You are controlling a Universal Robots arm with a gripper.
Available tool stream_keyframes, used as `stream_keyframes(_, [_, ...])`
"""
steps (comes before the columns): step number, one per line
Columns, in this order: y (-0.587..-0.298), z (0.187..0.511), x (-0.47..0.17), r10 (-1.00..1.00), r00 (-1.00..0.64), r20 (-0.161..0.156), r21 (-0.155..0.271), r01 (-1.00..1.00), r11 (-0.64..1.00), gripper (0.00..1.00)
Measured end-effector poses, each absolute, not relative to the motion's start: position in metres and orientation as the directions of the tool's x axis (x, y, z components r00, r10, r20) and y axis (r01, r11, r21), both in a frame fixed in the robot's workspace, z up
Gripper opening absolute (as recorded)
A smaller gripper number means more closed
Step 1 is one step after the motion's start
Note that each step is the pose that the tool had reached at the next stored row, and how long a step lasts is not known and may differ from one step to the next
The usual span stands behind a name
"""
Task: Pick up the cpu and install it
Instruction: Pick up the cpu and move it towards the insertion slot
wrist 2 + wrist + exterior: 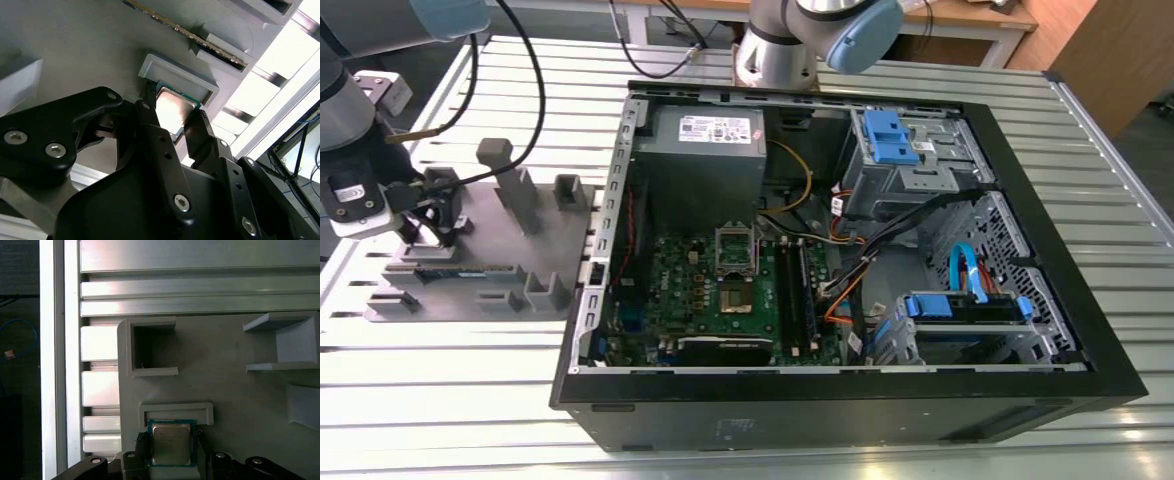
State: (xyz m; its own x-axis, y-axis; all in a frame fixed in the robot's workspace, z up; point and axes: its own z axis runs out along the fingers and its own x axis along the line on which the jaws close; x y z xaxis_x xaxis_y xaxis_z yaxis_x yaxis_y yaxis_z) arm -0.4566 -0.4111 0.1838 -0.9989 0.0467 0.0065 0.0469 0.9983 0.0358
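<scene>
The cpu [171, 442], a small square chip with a silvery top and green rim, lies on the grey holder plate [225, 390] against a low grey bracket [175, 410]. In both wrist views my gripper [171, 447] has one dark finger against each side of the cpu [170, 107], so it is shut on it. The exterior view shows my gripper [434, 225] low over the holder plate [494, 250] at the exterior view's left, and the motherboard's silver-framed socket [736, 250] inside the open computer case [854, 250].
Upright grey posts [520, 195] and blocks stand on the holder plate around the gripper. A green memory stick [447, 270] sits in a slot on the plate. Cables, drive bays [907, 150] and the case walls surround the motherboard. A slatted metal table [454, 400] carries everything.
</scene>
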Motion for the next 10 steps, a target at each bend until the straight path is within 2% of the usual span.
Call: stream_keyframes(10, [-0.4111, 0.1838, -0.4568, 0.037, -0.999, 0.007, 0.036, 0.038, 0.999, 0.47])
